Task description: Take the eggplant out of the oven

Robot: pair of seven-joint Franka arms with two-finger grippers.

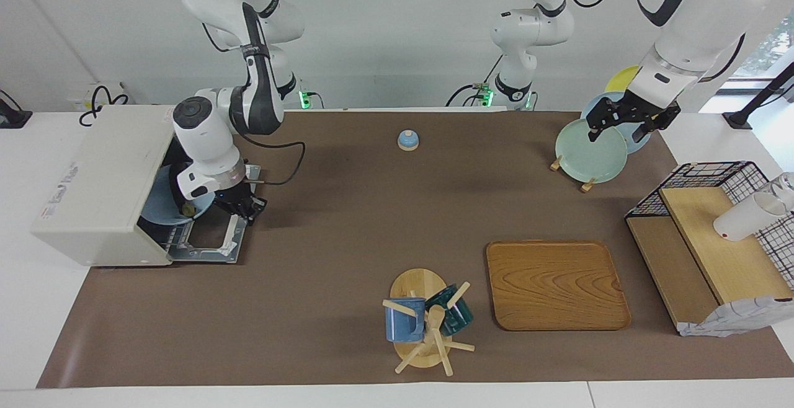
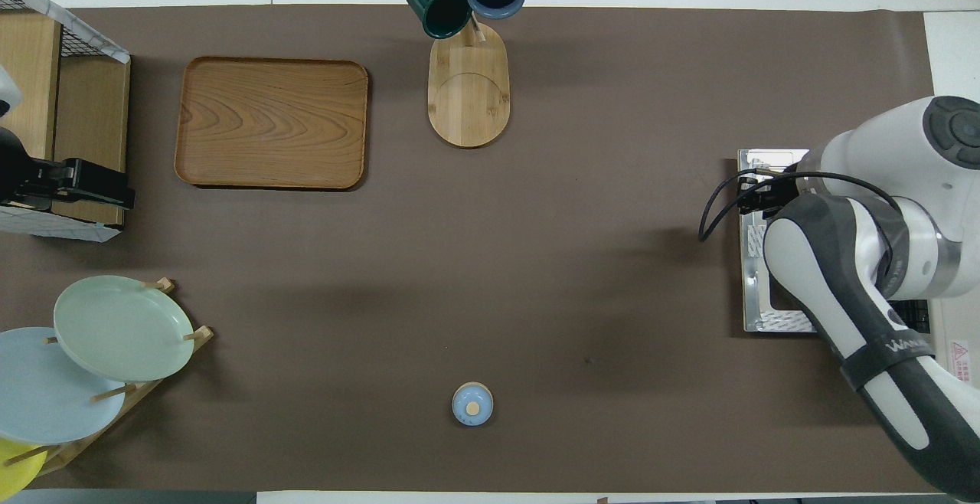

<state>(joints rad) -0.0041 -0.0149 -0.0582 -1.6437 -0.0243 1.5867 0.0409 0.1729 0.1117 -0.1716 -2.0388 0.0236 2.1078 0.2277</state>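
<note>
The off-white oven [image 1: 102,185] stands at the right arm's end of the table, its door [image 1: 208,250] folded down flat. Inside, a blue plate [image 1: 162,206] rests on the rack. On the plate's edge shows a small greenish-tan tip, the stem end of the eggplant [image 1: 188,209]; its dark body is hidden by the right wrist. My right gripper [image 1: 243,206] is low over the open door, at the oven's mouth; it also shows in the overhead view [image 2: 766,196]. My left gripper [image 1: 623,128] waits open beside the plate rack.
A rack with green [image 1: 589,150], blue and yellow plates stands near the left arm's base. A wooden tray [image 1: 555,284], a mug tree [image 1: 428,321] with two mugs, a black wire shelf [image 1: 713,234] holding a white cup, and a small blue bell [image 1: 407,140] are also on the brown mat.
</note>
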